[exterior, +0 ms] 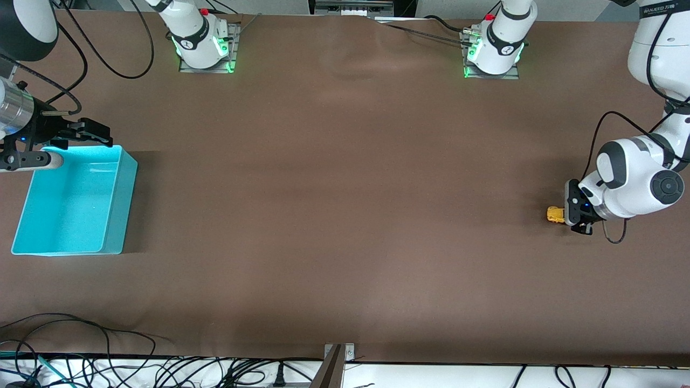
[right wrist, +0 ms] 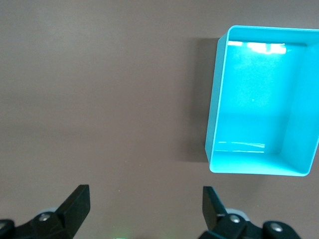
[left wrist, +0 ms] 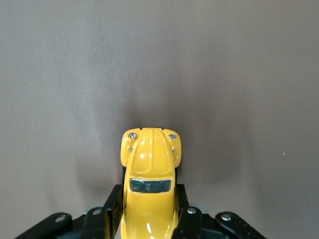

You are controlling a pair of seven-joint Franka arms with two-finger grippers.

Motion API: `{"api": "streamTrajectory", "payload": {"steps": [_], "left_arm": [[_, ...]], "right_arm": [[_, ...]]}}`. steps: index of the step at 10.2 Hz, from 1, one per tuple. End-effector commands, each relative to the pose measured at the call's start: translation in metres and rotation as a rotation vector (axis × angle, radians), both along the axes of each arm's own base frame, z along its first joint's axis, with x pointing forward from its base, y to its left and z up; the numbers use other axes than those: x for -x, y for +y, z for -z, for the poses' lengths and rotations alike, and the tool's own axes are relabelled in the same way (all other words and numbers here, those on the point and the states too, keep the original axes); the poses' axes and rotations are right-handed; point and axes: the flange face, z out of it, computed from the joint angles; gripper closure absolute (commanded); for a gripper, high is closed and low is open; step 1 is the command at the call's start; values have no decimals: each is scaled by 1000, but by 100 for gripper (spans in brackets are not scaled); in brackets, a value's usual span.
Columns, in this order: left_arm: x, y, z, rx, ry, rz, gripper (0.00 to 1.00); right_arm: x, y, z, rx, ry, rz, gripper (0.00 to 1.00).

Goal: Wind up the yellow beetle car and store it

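The yellow beetle car point(exterior: 554, 214) is low over the brown table at the left arm's end, and my left gripper point(exterior: 567, 213) is shut on it. In the left wrist view the car point(left wrist: 151, 164) sticks out nose first from between the black fingers point(left wrist: 112, 209), which press on both its sides. I cannot tell whether its wheels touch the table. My right gripper point(exterior: 98, 135) hangs in the air by the turquoise bin point(exterior: 125, 202) at the right arm's end. In the right wrist view that gripper point(right wrist: 144, 201) is open with only bare table between its fingers.
The turquoise bin point(right wrist: 215, 104) has nothing in it. Brown table stretches between the bin and the car. Cables lie along the table's edge nearest the front camera point(exterior: 108, 366), and the two arm bases point(exterior: 202, 46) point(exterior: 493, 54) stand at the edge farthest from it.
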Motion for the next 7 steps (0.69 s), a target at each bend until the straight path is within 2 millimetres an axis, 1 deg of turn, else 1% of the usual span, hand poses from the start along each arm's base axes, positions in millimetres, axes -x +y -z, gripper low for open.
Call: {"api": "streamTrajectory", "payload": {"steps": [1, 3, 4, 5, 6, 7], "left_arm": [[-2, 16, 13, -8, 9, 20, 100], [-2, 16, 12, -9, 9, 19, 96], [-3, 16, 10, -8, 4, 15, 58], [-4, 18, 3, 2, 0, -1, 1], [-8, 11, -16, 11, 16, -6, 0], [-18, 6, -41, 25, 44, -10, 0]], "right_arm": [[0, -2, -4, -5, -9, -6, 0], [-1, -2, -6, -3, -14, -5, 0], [-1, -2, -6, -4, -14, -5, 0], [-1, -2, -6, -3, -14, -5, 0], [-1, -2, -6, -3, -14, -5, 0], [-1, -2, -6, -3, -14, -3, 0]]}}
